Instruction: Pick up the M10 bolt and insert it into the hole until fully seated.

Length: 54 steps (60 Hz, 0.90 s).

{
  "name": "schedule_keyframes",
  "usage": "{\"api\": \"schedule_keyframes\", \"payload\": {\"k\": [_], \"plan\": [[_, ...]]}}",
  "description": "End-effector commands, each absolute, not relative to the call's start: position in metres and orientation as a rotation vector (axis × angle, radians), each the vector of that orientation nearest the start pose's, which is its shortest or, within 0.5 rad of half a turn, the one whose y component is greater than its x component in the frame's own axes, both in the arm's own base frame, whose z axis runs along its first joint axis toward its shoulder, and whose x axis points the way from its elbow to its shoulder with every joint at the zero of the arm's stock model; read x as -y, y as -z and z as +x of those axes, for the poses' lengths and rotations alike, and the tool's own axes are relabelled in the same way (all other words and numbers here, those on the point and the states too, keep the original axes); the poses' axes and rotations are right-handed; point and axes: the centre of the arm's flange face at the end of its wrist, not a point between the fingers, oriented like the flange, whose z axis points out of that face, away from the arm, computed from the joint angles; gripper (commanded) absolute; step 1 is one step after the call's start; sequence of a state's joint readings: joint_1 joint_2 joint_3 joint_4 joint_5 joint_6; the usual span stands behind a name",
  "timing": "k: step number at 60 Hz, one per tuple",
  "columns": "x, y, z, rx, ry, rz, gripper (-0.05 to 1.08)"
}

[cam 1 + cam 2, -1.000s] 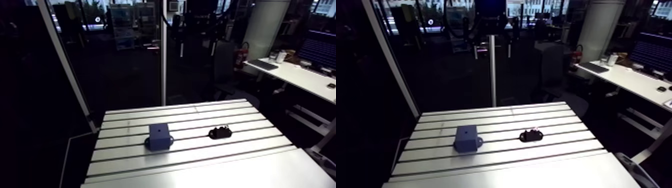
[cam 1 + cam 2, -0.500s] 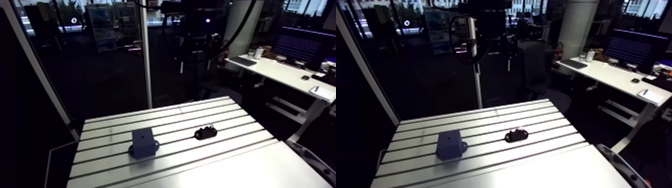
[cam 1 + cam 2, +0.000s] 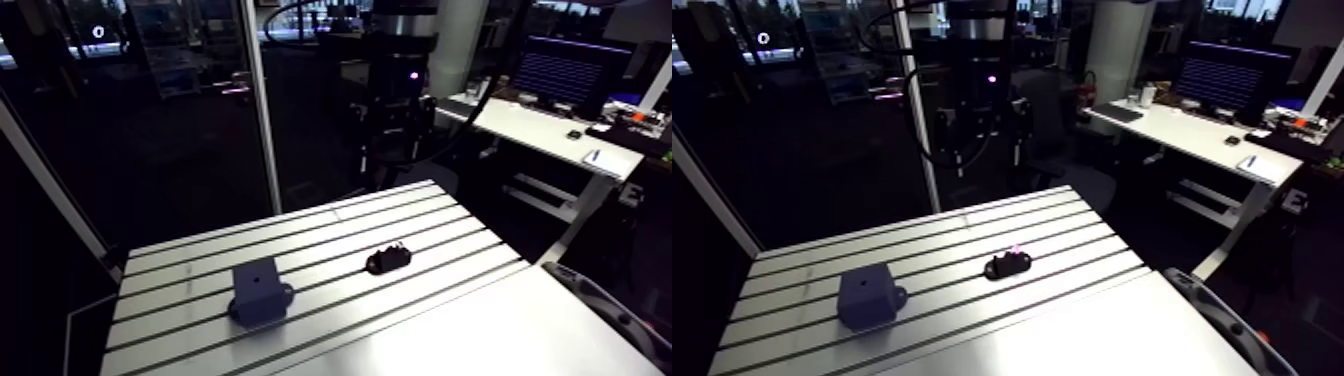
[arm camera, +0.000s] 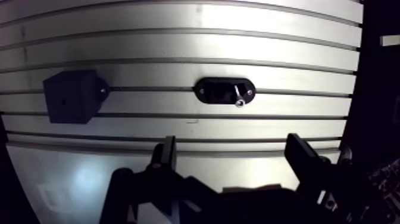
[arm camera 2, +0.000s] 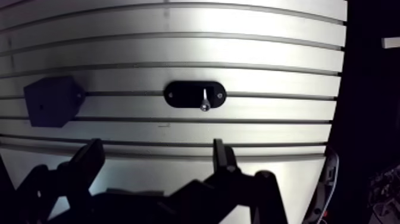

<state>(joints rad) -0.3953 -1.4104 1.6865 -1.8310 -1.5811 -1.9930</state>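
1. Surface. The table (image 3: 320, 235) is a slotted aluminium plate. Its slots run in parallel from left to right. On the near side the slotted area ends and a smooth, unslotted sheet (image 3: 480, 335) adjoins it. The metal reflects light in bright patches. Beyond the table's far and right edges the room is dim.

2. Left item. A dark blue block (image 3: 258, 290) stands on the left half of the table, upright on a wider base with a small ear at its right side. One small round hole (image 3: 256, 281) shows in its top face. Nothing touches the block.

3. Right item. A black oval holder (image 4: 217, 90) lies flat on the table to the right of the block, well apart from it. Block and holder sit along the same slot. The bolt (image 5: 204, 101) rests in the holder. It is a short, bright metal piece that lies across the holder's width, with its rounded end at the near rim.

4. Gripper. In the wrist view the gripper (image 4: 232, 146) hangs above the table, with the holder ahead of it and well apart. Its two dark fingers (image 4: 166, 155) are spread wide and nothing sits between them. The smooth sheet lies under them. The block is ahead and off to the left of the left finger.
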Motion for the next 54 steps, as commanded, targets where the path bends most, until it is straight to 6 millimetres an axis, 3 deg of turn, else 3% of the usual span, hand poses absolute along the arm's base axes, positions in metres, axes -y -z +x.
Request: {"api": "schedule_keyframes", "payload": {"k": [1,27,48,54], "plan": [[-0.097,-0.349,-0.556,-3.094,0.011,-0.033,0.01],[-0.111,-0.301,-0.562,-3.055,-0.01,-0.011,0.03],[-0.13,-0.285,-0.56,-3.037,0.005,0.018,0.38],[-0.133,-0.279,-0.559,-3.027,0.013,0.023,0.39]]}}
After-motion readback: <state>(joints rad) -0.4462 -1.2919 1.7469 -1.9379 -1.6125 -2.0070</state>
